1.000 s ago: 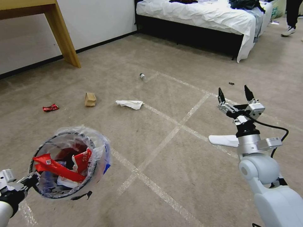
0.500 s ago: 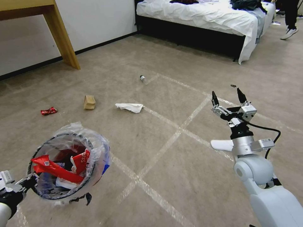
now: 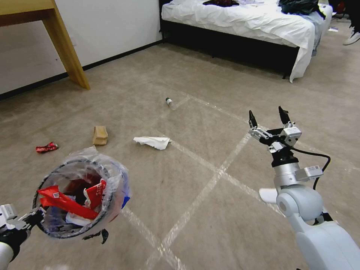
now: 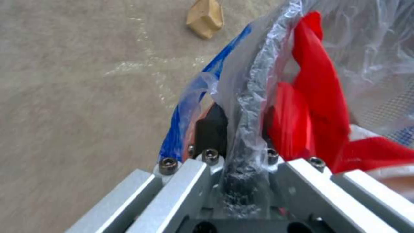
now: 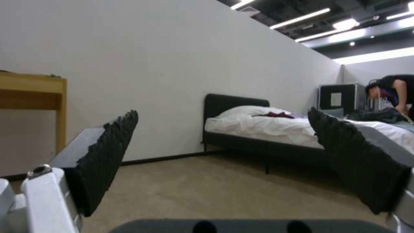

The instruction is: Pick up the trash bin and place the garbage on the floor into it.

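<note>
Two tools: left tool (image 3: 33,218) clamps the rim of the trash bin (image 3: 80,197), held above the floor (image 3: 195,168); right tool (image 3: 267,117) is wide open, empty, raised beyond the white tissue (image 3: 152,142)

a bed with a rumpled white sheet and a black frame (image 3: 243,22) stands at the far side of the room, its dark upholstered headboard (image 5: 233,103) against the plain white wall (image 3: 112,26). a dark red cloth (image 5: 276,114) lies on the sheet near the white pillow (image 5: 245,111), and a heap of dark clothing (image 3: 300,5) sits toward the bed's far end. a black skirting strip (image 3: 112,58) runs along the foot of the wall. on the left a light wooden surface with a slanted leg (image 3: 65,47) stands beside that wall. a dark cabinet bearing a white sheet of paper (image 5: 338,97) stands beyond the bed. long strip lights (image 5: 302,17) glow on the dark ceiling.
</note>
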Tool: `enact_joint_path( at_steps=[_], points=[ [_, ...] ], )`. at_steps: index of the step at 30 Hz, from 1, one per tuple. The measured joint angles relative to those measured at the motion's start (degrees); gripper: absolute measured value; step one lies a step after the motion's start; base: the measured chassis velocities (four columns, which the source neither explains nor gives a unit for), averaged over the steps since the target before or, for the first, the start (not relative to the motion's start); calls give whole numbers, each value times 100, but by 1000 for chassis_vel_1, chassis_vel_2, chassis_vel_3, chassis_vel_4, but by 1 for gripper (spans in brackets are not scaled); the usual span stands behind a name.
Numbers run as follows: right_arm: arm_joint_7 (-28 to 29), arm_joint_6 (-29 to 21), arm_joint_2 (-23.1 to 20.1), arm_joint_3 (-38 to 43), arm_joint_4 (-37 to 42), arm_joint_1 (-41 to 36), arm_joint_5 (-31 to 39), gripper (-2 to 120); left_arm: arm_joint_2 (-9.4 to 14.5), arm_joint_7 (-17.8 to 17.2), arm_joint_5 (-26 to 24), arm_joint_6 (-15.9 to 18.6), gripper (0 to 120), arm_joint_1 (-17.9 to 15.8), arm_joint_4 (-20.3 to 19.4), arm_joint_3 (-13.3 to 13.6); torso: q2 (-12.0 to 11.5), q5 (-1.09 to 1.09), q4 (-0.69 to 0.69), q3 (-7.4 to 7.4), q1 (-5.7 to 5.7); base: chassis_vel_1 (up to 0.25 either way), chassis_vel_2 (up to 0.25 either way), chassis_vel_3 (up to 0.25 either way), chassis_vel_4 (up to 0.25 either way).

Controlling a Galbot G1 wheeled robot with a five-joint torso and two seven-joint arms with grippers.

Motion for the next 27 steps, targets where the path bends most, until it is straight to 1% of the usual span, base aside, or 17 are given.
enact_joint_path(
  at_steps=[4,5,6,14,17,20,27],
  points=[
    [4,0,6,-30,-3,-1,-11,100,9,49,27,-2,1,9,22,-5,0,-1,-1,1,0,-270,255,251,-259],
    [6,0,3,-39,-3,0,-12,100,9,69,44,-6,1,15,26,-6,0,4,1,0,-1,-270,266,268,-258],
    [9,0,-4,-54,-3,7,-12,100,10,85,53,-24,1,12,33,-6,0,0,0,0,0,-261,256,268,-237],
    [10,4,-10,-99,-10,13,-28,100,21,105,58,-43,1,40,37,-30,0,1,0,0,0,-264,244,249,-244],
    [7,38,0,-116,-20,-10,-28,100,24,104,76,-42,1,55,32,-36,0,1,0,1,1,-197,216,182,-203],
    [-5,74,1,-133,-44,-18,-33,100,34,79,126,-34,1,56,60,-51,0,1,0,1,1,-142,112,88,-130],
    [-14,87,-34,-131,-44,-18,-34,100,48,37,170,-79,1,42,161,-68,0,0,0,-2,-2,10,-8,-6,5]
  ],
)
